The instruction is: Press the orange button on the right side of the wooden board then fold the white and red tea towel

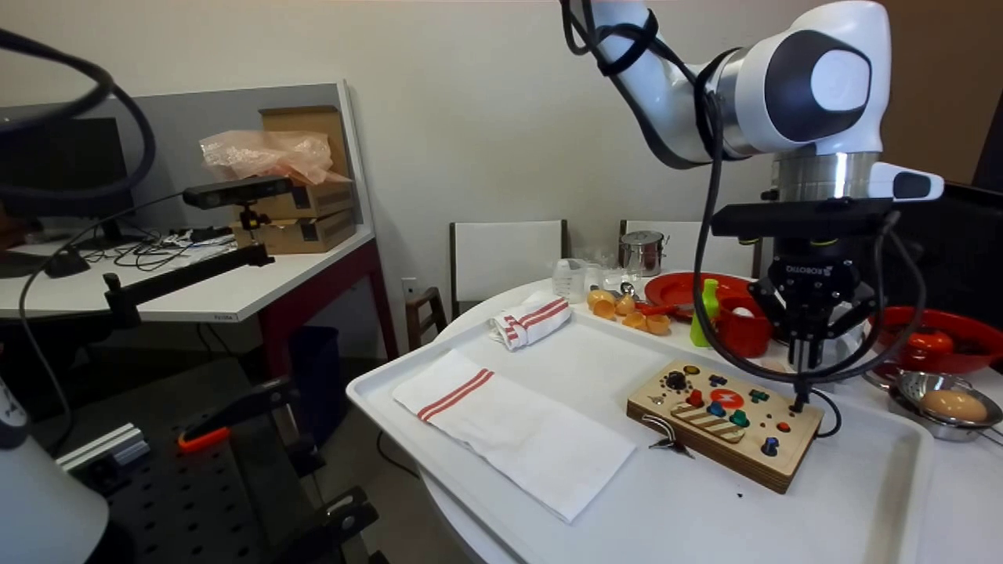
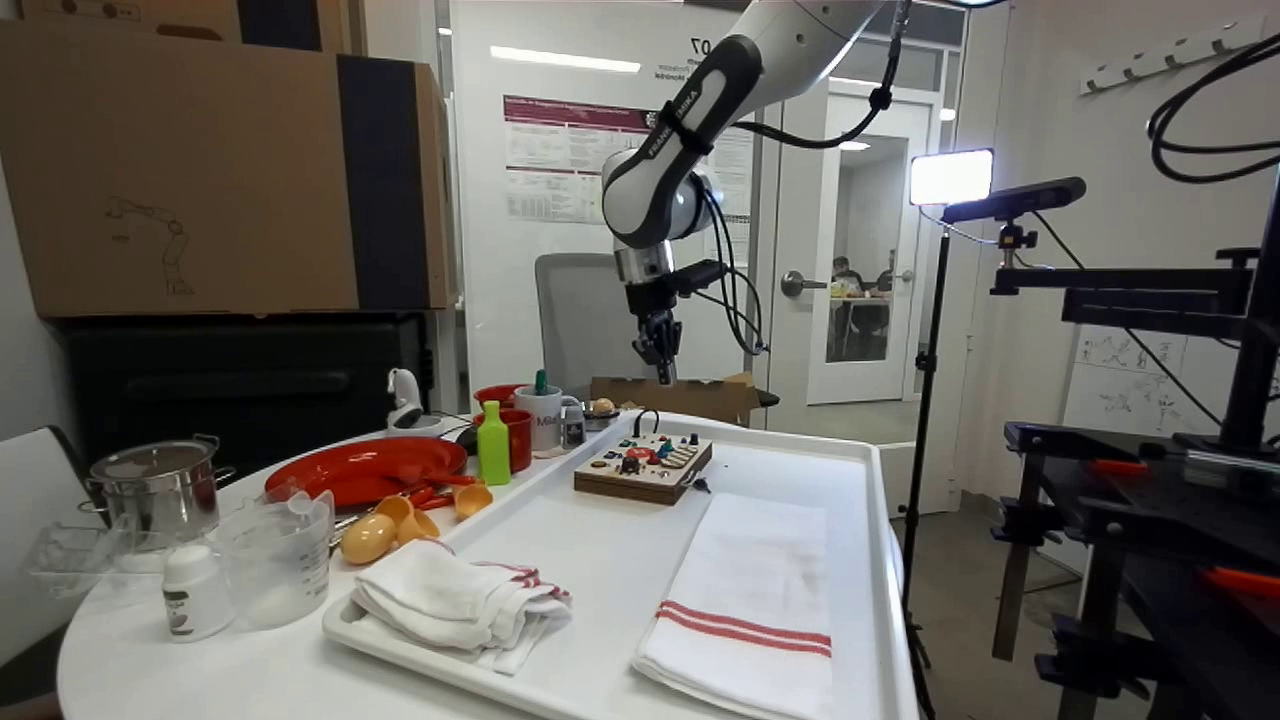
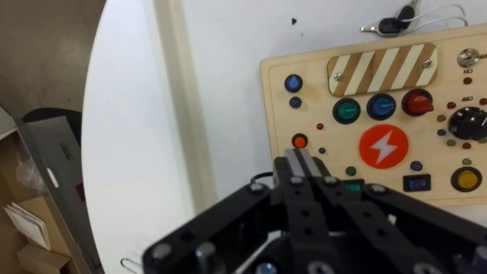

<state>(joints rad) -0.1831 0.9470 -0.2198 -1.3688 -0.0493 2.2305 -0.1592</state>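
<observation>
The wooden board [image 1: 725, 423] lies in the white tray; it also shows in an exterior view [image 2: 643, 465] and the wrist view [image 3: 315, 95]. Its orange button [image 3: 299, 142] is near one end. My gripper [image 3: 298, 151] is shut and empty. It points down over that end, its tips appearing just beside the orange button in the wrist view; contact cannot be told there. In both exterior views the gripper [image 1: 803, 368] [image 2: 666, 375] seems above the board. The white and red tea towel [image 1: 517, 439] lies flat in the tray, also in an exterior view [image 2: 745, 580].
The tray [image 1: 913, 486] has a raised rim. A bundled white and red cloth [image 1: 533, 319] lies at its corner. Keys [image 1: 666, 439] lie beside the board. A green bottle [image 1: 705, 313], red bowl [image 1: 940, 341], red cup [image 1: 744, 325] and eggshells stand beyond the rim.
</observation>
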